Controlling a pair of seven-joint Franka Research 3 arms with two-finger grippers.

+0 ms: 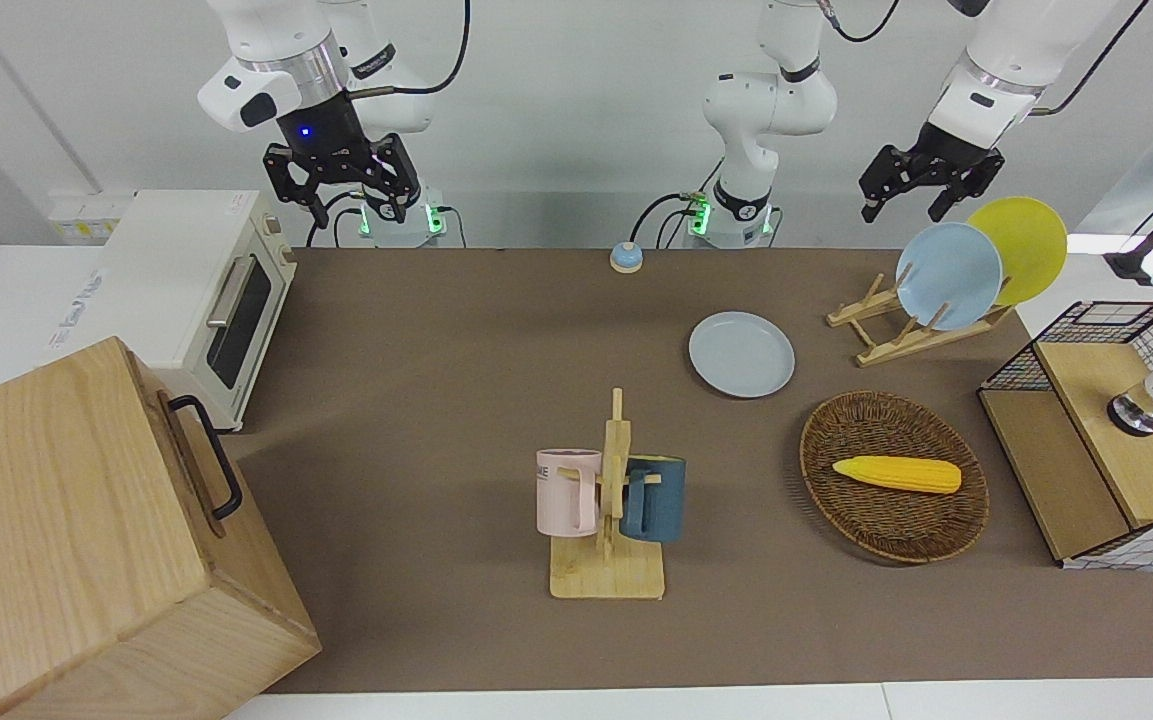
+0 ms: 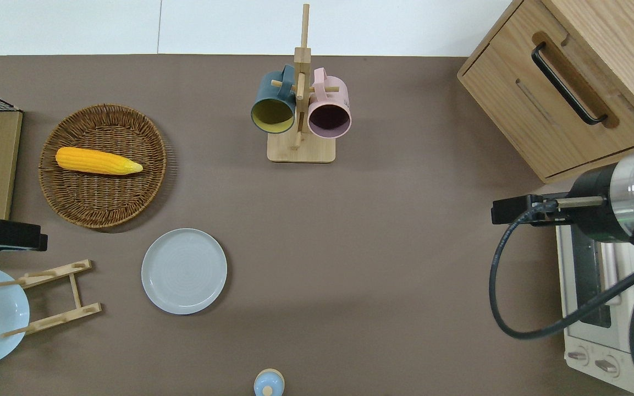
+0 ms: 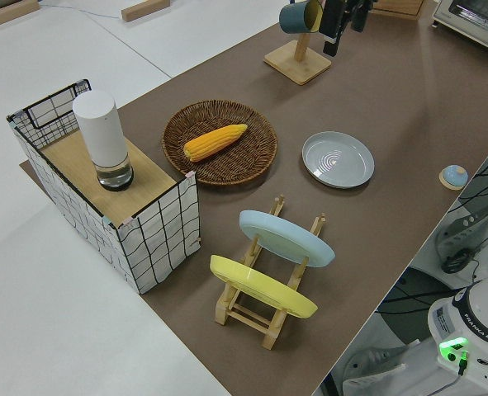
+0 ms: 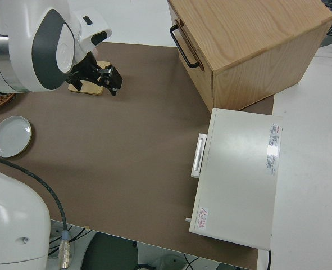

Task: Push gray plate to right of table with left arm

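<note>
Up in the air at the left arm's end of the table [image 1: 456, 340], the left gripper [image 1: 915, 199] hangs with its two black fingers spread apart and nothing between them. By the overhead view it is over the table's edge just above the wooden plate rack [image 2: 53, 297], where a sky-blue plate [image 1: 949, 276] and a yellow plate [image 1: 1021, 247] lean on edge. Toward the table's middle from the gripper, well apart from it, the gray plate [image 2: 184, 271] lies flat on the brown surface with nothing on it or touching it. Farther from the robots than the gripper sits a wicker basket [image 2: 146, 187] with a corn cob [image 2: 98, 161] in it. Farther still, a mug stand [image 2: 300, 148] carries a dark teal mug [image 2: 274, 102] and a pink mug [image 2: 329, 107]. The right arm is parked.
</note>
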